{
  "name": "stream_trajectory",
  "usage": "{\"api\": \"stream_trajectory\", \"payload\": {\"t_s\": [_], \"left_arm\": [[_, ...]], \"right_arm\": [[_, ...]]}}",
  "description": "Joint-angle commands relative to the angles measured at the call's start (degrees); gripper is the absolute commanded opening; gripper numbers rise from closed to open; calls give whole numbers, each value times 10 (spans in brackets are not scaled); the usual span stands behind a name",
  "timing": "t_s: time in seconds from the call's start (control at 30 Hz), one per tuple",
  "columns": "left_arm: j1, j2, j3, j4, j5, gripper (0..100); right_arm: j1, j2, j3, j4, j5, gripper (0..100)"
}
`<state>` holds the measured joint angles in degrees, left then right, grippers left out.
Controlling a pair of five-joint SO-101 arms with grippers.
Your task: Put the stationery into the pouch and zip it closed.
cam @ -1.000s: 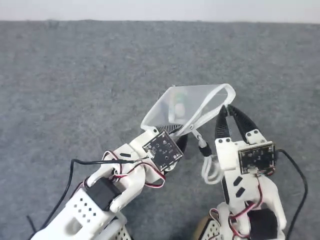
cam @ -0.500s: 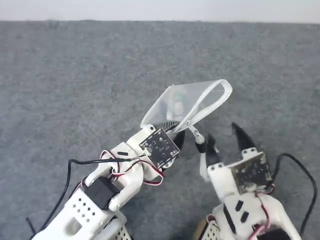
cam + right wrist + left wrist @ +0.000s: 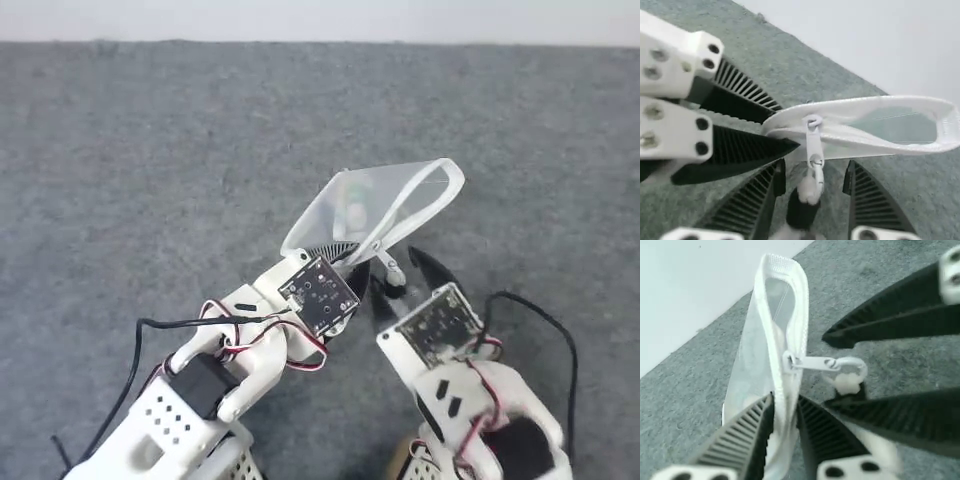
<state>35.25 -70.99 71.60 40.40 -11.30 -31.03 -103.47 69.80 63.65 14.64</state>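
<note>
High view, bottom left: left arm runs up to frame centre. Left gripper [image 3: 350, 268] is clamped on the near end of the pouch [image 3: 385, 205], w/ the zip seam pinched betw. its ribbed fingers [image 3: 752, 440]. Bottom right: right gripper [image 3: 393, 270] is about half open and grasps nothing, black tips either side of the zip pull [image 3: 814, 145]. Pull and its white bead hang betw. them; contact can't tell. Pouch fans out up and right from the clamp, just right of centre, above the grey table [image 3: 150, 150]. Small greenish item [image 3: 355, 213] shows thru the clear side.
</note>
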Motion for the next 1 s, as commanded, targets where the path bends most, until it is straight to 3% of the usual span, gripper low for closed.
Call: {"api": "stream_trajectory", "payload": {"t_s": [0.0, 0.17, 0.63, 0.97], "left_arm": [[-11, -3, -6, -3, 10, 9], [-11, -3, -6, -3, 10, 9], [-11, -3, -6, -3, 10, 9], [-11, -3, -6, -3, 10, 9]], "right_arm": [[26, -4, 5, -45, 8, 151], [54, -5, 3, -65, 55, 4], [138, -3, -30, -59, 27, 7], [148, 0, -30, -75, 7, 7]]}}
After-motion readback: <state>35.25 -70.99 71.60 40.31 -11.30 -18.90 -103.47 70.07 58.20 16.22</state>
